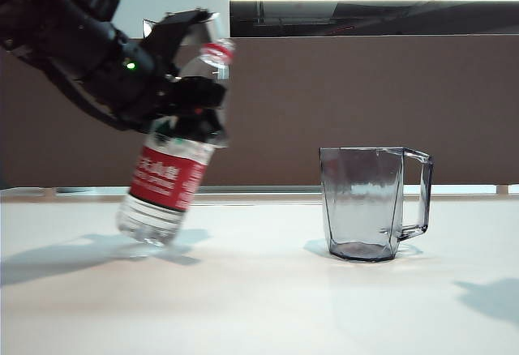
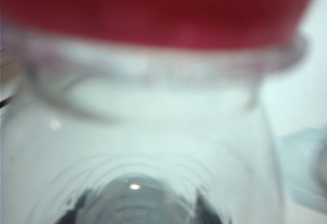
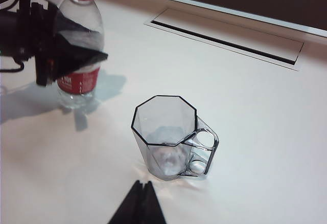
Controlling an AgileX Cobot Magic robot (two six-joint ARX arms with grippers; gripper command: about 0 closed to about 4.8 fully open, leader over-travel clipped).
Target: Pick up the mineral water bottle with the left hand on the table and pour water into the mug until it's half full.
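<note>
Right gripper (image 3: 143,196) sits nearest, seen in its own wrist view only as two dark fingertips pressed together with nothing between them, hanging over the table (image 1: 259,306) just short of the mug (image 1: 369,203) on the near side.

The mug stands upright right of centre, well in from every edge. Clear grey-tinted plastic or glass, octagonal rim, faceted walls, angular handle turned away from the bottle. Looks empty or nearly so; some glint at the base, can't tell if it's water.

Left gripper (image 1: 190,100) is clamped on the mineral water bottle (image 1: 170,181), gripping the upper body just above the label. The bottle is left of centre, well apart from the mug, tilted with its neck leaning toward the mug. Base looks just off or barely touching the table; can't say which. Clear thin ribbed plastic, glossy red-and-white label, red neck ring. Cap appears off, though blur makes that uncertain. The left wrist view shows blurred red neck ring and clear bottle wall.

Progress, as I judge it: grasp done, lift begun. Left to do: carry to the mug, tip the mouth over the rim, pour to half, set down.

Table is smooth glossy white, with a recessed slot toward the far edge.
</note>
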